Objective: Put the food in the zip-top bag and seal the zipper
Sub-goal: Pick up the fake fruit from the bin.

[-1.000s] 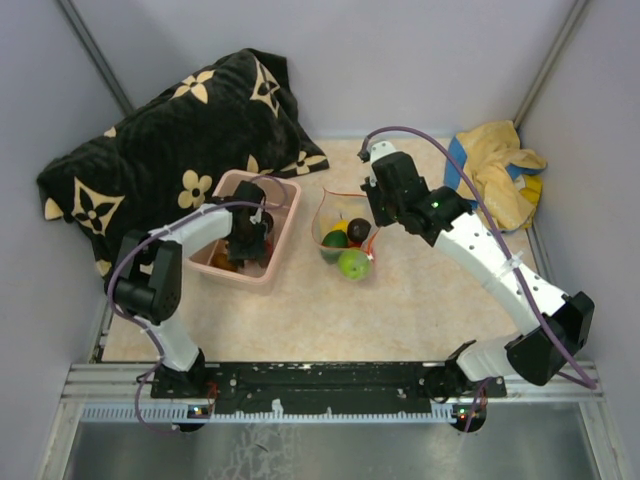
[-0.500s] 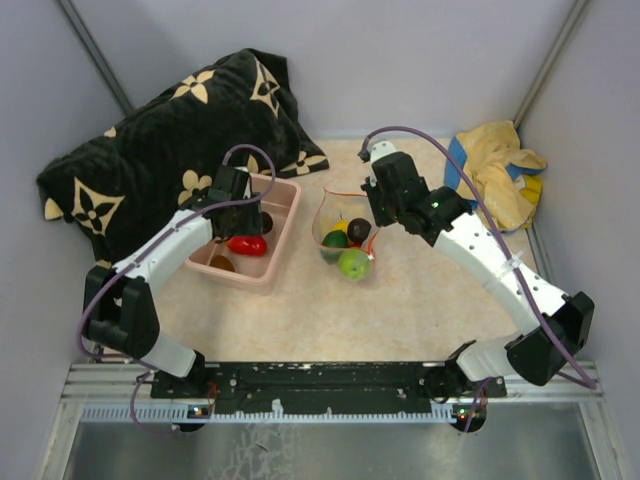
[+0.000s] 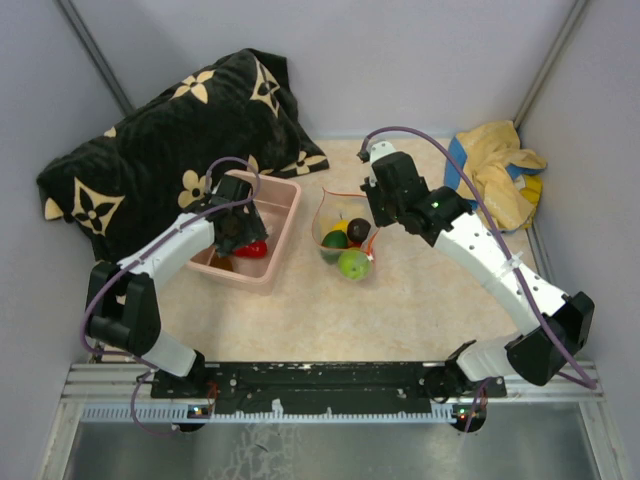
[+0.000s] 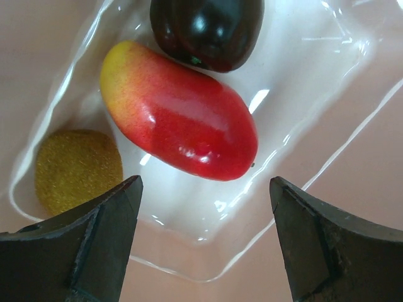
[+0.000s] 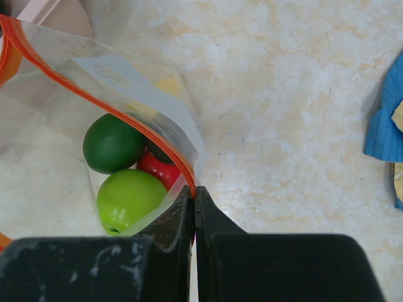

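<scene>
1. Eight pieces of food show: five in the bag (image 3: 330, 210) and three in the tub (image 3: 284, 236).
2. The five in the bag are a yellow fruit (image 3: 341, 225), a brown fruit (image 3: 359, 230), a dark green fruit (image 3: 334, 240), a light green fruit (image 3: 352, 263) and a red fruit (image 5: 160, 168) wedged between the two greens.
3. The three in the tub are a red-and-yellow fruit (image 4: 182, 119), a dark fruit (image 4: 206, 28) touching its upper side, and a rough ochre piece (image 4: 79, 168) apart from it in a corner.
4. There is one bag, one zipper (image 5: 75, 82), one pink tub and two grippers.
5. The bag sits on the table (image 3: 420, 300) just right of the tub. Its long axis runs near to far, the mouth gapes at the far end, and the food is heaped at the near end.
6. The zipper's two sides stand apart, unsealed. In the right wrist view one side slants from upper left down to the fingers.
7. The red-and-yellow fruit lies flat. In the left wrist view its long axis slants from upper left to lower right, with the yellow end at upper left.
8. The left gripper (image 4: 206, 189) hangs over that fruit inside the tub, fingers spread wide and holding nothing.
9. The right gripper (image 5: 194, 189) is pinched tight on the zipper at the bag's right edge.
10. A black flowered blanket (image 3: 180, 130) lies beyond the tub, and a yellow-and-blue cloth (image 3: 500, 170) lies far right.
</scene>
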Controlling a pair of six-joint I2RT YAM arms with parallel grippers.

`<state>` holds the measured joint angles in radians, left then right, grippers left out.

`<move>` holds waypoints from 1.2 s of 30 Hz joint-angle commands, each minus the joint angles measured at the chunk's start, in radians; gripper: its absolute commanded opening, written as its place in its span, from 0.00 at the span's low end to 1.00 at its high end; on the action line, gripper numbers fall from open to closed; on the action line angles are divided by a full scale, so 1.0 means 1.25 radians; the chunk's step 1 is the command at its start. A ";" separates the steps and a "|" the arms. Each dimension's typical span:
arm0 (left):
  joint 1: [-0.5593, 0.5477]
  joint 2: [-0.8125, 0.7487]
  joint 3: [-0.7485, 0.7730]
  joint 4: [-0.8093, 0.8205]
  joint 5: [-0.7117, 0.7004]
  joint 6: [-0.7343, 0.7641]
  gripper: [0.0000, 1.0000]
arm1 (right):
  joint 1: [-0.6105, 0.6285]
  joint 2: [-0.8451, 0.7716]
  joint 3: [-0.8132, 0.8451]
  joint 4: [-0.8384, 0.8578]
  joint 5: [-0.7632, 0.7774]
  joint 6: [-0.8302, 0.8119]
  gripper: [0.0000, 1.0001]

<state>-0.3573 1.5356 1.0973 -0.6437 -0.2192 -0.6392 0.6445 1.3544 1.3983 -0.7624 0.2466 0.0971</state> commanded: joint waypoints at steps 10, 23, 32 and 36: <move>0.022 0.060 -0.018 0.022 -0.072 -0.320 0.89 | -0.006 -0.023 -0.004 0.029 0.004 -0.024 0.00; 0.040 0.176 0.019 0.069 -0.137 -0.302 0.82 | -0.006 -0.020 0.002 0.020 0.008 -0.050 0.00; 0.040 0.129 0.016 0.090 -0.150 -0.212 0.57 | -0.005 -0.022 0.003 0.020 0.007 -0.053 0.00; 0.040 0.087 0.005 0.105 -0.139 -0.158 0.38 | -0.006 -0.022 0.005 0.023 0.003 -0.053 0.00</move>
<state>-0.3176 1.7126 1.1187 -0.5339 -0.3786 -0.9176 0.6445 1.3540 1.3872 -0.7490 0.2424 0.0513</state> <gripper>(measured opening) 0.753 0.009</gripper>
